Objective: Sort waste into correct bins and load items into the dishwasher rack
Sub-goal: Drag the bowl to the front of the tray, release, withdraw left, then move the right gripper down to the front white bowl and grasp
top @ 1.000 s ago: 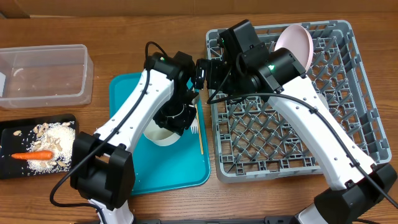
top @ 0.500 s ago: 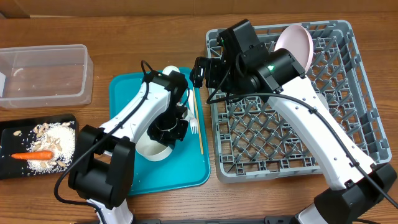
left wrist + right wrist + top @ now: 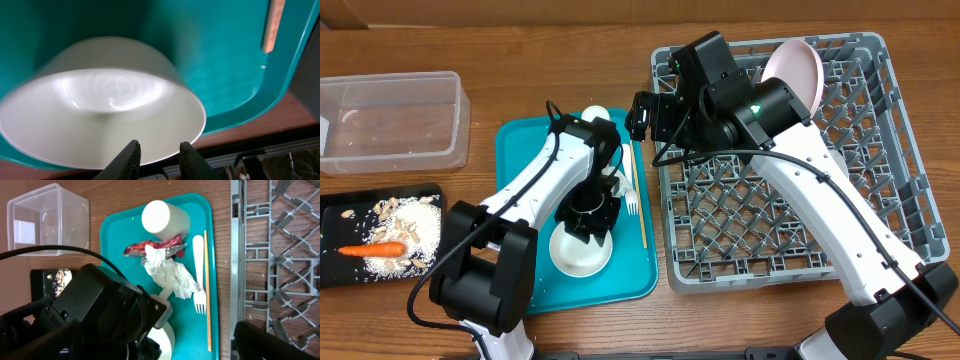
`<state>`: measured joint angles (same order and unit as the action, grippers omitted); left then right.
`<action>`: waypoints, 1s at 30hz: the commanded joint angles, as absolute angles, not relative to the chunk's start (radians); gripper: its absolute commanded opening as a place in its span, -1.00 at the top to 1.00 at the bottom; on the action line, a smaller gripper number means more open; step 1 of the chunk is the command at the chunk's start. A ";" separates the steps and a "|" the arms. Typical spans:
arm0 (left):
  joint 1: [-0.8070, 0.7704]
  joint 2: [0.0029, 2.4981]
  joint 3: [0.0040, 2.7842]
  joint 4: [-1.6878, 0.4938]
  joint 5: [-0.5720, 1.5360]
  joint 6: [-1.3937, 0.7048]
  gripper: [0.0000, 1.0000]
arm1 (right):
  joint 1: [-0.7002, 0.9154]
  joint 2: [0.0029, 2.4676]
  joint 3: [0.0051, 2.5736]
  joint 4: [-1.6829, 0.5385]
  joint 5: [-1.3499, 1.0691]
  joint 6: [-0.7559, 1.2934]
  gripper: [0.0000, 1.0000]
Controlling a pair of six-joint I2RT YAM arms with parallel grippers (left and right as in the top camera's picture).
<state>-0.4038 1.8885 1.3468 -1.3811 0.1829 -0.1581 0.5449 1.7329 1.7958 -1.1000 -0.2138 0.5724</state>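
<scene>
A white bowl stands upright on the teal tray; in the left wrist view the bowl is blurred. My left gripper hangs just over its far rim, its fingers a little apart and gripping nothing. The white cup, red-and-silver wrapper, crumpled napkin, white fork and wooden stick lie on the tray. My right gripper hovers wide open between tray and dishwasher rack. A pink plate stands in the rack.
At the far left, a clear tub stands on the table. In front of it a black tray holds beige scraps and an orange carrot. The left arm crosses the tray's left half.
The left gripper held the bowl tilted up; its jaws have parted and the bowl has dropped flat onto the tray, nearer the front. The right arm has not moved.
</scene>
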 commanded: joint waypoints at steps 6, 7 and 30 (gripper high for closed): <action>-0.286 1.790 1.442 -1.414 0.204 -0.149 0.06 | 0.549 1.729 1.806 -1.097 -0.218 0.572 -1.00; -0.263 1.771 1.452 -1.417 0.203 -0.148 -0.45 | 0.549 1.729 1.806 -1.097 -0.218 0.572 -1.00; 0.099 1.582 1.474 -1.374 0.163 -0.278 -1.00 | 0.550 1.729 1.805 -1.112 -0.407 0.575 -1.00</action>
